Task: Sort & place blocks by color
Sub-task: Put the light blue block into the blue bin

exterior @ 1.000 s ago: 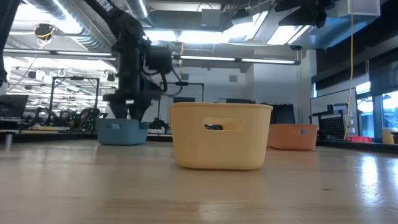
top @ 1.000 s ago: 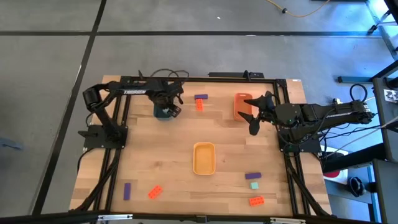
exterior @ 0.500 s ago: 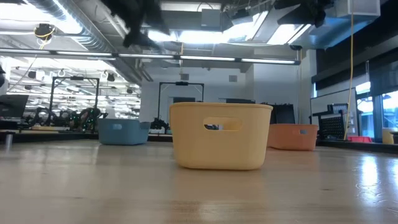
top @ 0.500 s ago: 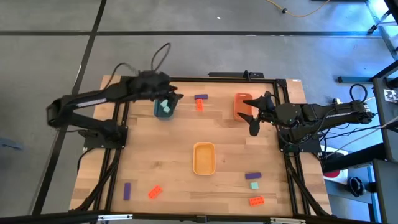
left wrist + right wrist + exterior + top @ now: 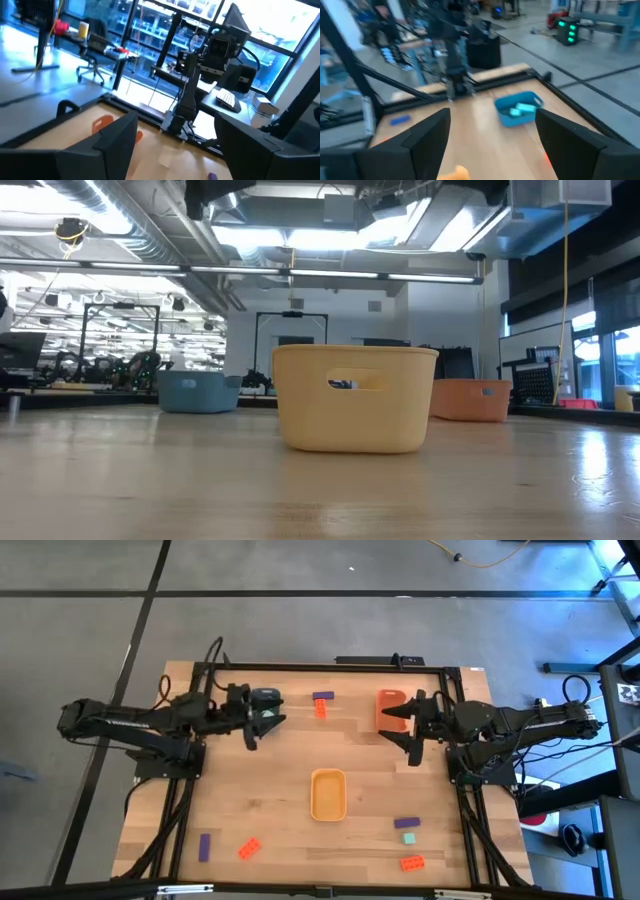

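In the high view my left gripper (image 5: 260,726) is open and empty, held above the table just beside the blue tray (image 5: 268,697). The right wrist view shows mint-green blocks (image 5: 521,108) lying inside that blue tray (image 5: 509,118). My right gripper (image 5: 402,730) is open and empty next to the orange tray (image 5: 388,702). A purple block (image 5: 323,697) and an orange-red block (image 5: 320,709) lie near the far edge. Near the near edge lie a purple (image 5: 204,846), an orange-red (image 5: 250,848), a purple (image 5: 406,824), a mint-green (image 5: 408,838) and an orange-red block (image 5: 412,862).
The yellow tray (image 5: 328,794) stands at the table's middle and fills the centre of the low view (image 5: 355,410), with the blue tray (image 5: 198,391) and the orange tray (image 5: 470,400) behind it. Black frame rails run along the table's left, right and far sides.
My left gripper has risen out of the blue tray, where it stood a second ago, the arm stretching out low. The mint-green blocks stay in the blue tray. In the low view the left arm has gone up out of sight.
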Available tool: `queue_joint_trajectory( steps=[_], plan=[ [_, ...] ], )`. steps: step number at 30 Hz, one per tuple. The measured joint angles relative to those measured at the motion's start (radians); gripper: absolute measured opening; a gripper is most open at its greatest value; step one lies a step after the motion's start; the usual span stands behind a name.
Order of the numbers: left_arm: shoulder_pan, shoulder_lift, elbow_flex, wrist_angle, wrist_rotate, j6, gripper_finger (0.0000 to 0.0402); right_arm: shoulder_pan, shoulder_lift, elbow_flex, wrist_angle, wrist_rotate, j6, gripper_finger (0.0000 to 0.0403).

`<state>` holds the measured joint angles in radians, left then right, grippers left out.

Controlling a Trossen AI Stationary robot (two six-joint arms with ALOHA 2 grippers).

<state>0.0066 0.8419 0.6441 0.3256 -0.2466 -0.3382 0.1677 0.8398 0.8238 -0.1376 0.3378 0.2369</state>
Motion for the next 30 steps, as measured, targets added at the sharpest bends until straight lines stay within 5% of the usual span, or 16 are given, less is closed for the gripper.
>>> queue_joint_trajectory(
  steps=[6, 10, 14, 17, 20, 23, 30],
  plan=[
    [0.003, -0.07, 0.0, -0.002, 0.078, 0.083, 0.0253, 0.0, 0.0, 0.0, 0.079, -0.019, 0.091, 0.0294],
    [0.004, -0.114, 0.0, -0.003, 0.109, 0.079, 0.0253, -0.02, 0.015, 0.027, -0.011, -0.033, 0.318, 0.0294],
    [0.004, -0.155, 0.0, -0.003, 0.107, 0.071, 0.0253, -0.009, 0.118, 0.168, -0.385, -0.322, 0.674, 0.0294],
    [0.004, -0.173, 0.0, 0.0, 0.1, 0.06, 0.0253, 0.087, 0.234, 0.239, -0.706, -0.591, 0.929, 0.0294],
    [0.004, -0.191, -0.001, -0.004, 0.1, 0.059, 0.0253, 0.223, 0.323, 0.251, -0.859, -0.734, 1.18, 0.0294],
    [0.004, -0.199, -0.001, 0.0, 0.099, 0.059, 0.0253, 0.369, 0.407, 0.234, -0.899, -0.714, 1.457, 0.0294],
    [0.004, -0.2, -0.001, -0.003, 0.106, 0.057, 0.0253, 0.55, 0.592, 0.223, -0.81, -0.441, 1.969, 0.0294]
  ],
)
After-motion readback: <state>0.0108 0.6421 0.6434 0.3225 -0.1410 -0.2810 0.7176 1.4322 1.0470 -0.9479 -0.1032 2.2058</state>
